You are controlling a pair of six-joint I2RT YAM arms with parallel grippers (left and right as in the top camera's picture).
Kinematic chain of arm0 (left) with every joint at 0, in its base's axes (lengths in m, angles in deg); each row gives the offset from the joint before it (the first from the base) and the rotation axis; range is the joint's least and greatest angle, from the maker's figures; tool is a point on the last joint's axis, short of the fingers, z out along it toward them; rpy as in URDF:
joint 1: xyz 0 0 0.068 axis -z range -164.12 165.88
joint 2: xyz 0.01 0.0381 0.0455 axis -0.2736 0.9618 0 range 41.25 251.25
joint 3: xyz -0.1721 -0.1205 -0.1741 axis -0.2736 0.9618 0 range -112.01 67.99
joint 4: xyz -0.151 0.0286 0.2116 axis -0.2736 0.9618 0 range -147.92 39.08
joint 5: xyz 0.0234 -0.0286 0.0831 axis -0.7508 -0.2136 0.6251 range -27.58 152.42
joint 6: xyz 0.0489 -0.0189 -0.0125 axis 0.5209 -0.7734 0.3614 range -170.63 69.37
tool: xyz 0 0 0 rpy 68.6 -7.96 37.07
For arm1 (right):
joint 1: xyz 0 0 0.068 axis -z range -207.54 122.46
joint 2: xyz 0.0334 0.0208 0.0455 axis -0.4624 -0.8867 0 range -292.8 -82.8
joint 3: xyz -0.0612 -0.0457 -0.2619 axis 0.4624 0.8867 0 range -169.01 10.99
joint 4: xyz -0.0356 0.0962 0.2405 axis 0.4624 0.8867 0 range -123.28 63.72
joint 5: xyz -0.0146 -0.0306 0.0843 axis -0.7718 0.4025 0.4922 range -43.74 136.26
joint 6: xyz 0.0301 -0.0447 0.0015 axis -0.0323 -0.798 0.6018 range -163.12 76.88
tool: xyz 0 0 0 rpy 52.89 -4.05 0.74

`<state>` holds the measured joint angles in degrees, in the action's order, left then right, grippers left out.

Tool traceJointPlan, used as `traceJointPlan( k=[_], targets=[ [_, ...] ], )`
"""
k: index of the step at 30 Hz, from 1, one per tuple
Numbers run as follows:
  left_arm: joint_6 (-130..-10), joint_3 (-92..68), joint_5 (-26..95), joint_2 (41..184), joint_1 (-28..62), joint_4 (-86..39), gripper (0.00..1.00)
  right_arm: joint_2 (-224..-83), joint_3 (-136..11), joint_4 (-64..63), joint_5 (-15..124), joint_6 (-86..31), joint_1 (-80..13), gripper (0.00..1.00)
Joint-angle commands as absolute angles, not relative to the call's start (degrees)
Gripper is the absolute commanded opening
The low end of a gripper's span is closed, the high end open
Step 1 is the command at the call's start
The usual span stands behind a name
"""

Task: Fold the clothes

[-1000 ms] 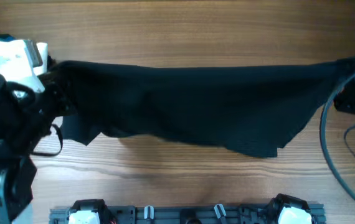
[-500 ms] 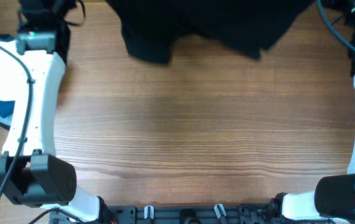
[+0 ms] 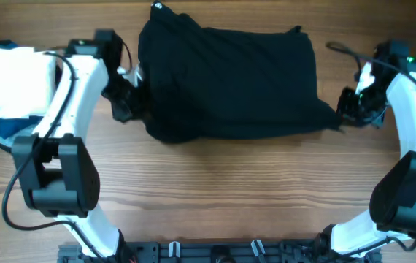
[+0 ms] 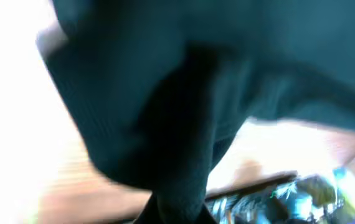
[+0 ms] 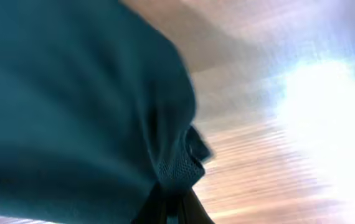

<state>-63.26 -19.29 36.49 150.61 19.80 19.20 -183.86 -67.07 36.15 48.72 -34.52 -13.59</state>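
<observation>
The left tool point(image 3: 130, 104) is pinched tight on the left edge of a large plain black soft fabric garment point(image 3: 230, 80), and the right tool point(image 3: 344, 112) is clamped on its right corner. The garment is spread between them, its near edge held up off the wooden surface point(image 3: 230, 197). Outboard of the left tool sits a white folded cloth point(image 3: 11, 73).

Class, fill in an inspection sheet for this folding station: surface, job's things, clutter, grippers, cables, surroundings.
Surface: wooden table.
Job's things: black garment, spread out into a rough rectangle on the table's far side.
Clutter: white cloth and blue garment at the left edge.
Grippers: left gripper shut on the black garment's left edge; right gripper shut on its right corner.
Cables: left-arm cable and right-arm cable, each running along its arm.
Surroundings: rail with the arm bases at the near edge.
</observation>
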Motion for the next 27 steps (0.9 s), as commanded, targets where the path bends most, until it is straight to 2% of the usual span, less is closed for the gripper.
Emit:
traceJointPlan(
  k=[1, 3, 7, 8, 9, 10, 12, 13, 14, 15, 17, 22, 23, 24, 27],
  targets=[
    [-59.76, -11.60, 36.77, 150.34, 22.91, 23.68, 0.04, -183.75, -63.20, 37.05, 37.51, -25.86, -13.24, 0.04],
    [-59.87, -8.02, 41.12, 150.32, 24.13, 25.93, 0.04, -183.75, -62.44, 38.60, 34.49, -22.91, -13.21, 0.04],
    [-59.85, -3.93, 41.51, 149.69, 24.24, 24.64, 0.04, -183.72, -62.44, 41.11, 29.53, -19.15, -13.24, 0.04],
    [-59.82, -3.97, 41.51, 149.67, 24.24, 22.74, 0.12, -183.72, -62.44, 40.94, 29.55, -19.15, -13.24, 0.04],
    [-59.85, -4.28, 42.19, 149.67, 24.11, 21.25, 0.44, -183.72, -62.44, 40.87, 29.55, -19.15, -13.24, 0.04],
    [-60.09, -5.52, 43.70, 149.51, 23.48, 19.72, 0.52, -183.72, -62.44, 40.65, 29.57, -19.17, -13.24, 0.04],
    [-60.48, -9.85, 44.12, 148.18, 21.18, 16.95, 0.57, -183.72, -62.44, 40.43, 29.57, -19.17, -13.24, 0.04],
    [-61.68, -12.15, 45.36, 146.96, 19.45, 14.37, 0.83, -183.72, -62.44, 40.26, 29.59, -19.17, -13.24, 0.04],
    [-64.20, -13.15, 48.16, 146.06, 17.92, 11.11, 1.00, -183.72, -62.44, 40.19, 29.62, -19.17, -13.24, 0.04],
    [-66.78, -13.20, 51.04, 145.67, 16.13, 5.36, 0.99, -183.72, -62.44, 39.82, 29.86, -19.17, -13.24, 0.04],
    [-67.61, -12.37, 51.20, 146.83, 14.06, -3.27, 0.87, -183.72, -62.44, 39.41, 30.38, -19.37, -13.24, 0.05],
    [-67.61, -11.34, 52.05, 152.20, 13.73, -17.04, 0.67, -183.72, -62.44, 38.73, 31.30, -20.64, -13.24, 0.04],
    [-67.61, -11.34, 52.05, 153.88, 13.73, -18.83, 0.78, -183.72, -62.44, 38.45, 31.32, -20.64, -13.24, 0.04],
    [-67.61, -11.34, 52.05, 154.96, 13.73, -19.75, 0.83, -183.72, -62.44, 38.29, 31.36, -20.64, -13.24, 0.04],
    [-67.58, -11.34, 52.07, 160.20, 13.73, -22.99, 0.84, -183.72, -62.44, 38.25, 31.76, -20.83, -13.24, 0.04]
  ],
)
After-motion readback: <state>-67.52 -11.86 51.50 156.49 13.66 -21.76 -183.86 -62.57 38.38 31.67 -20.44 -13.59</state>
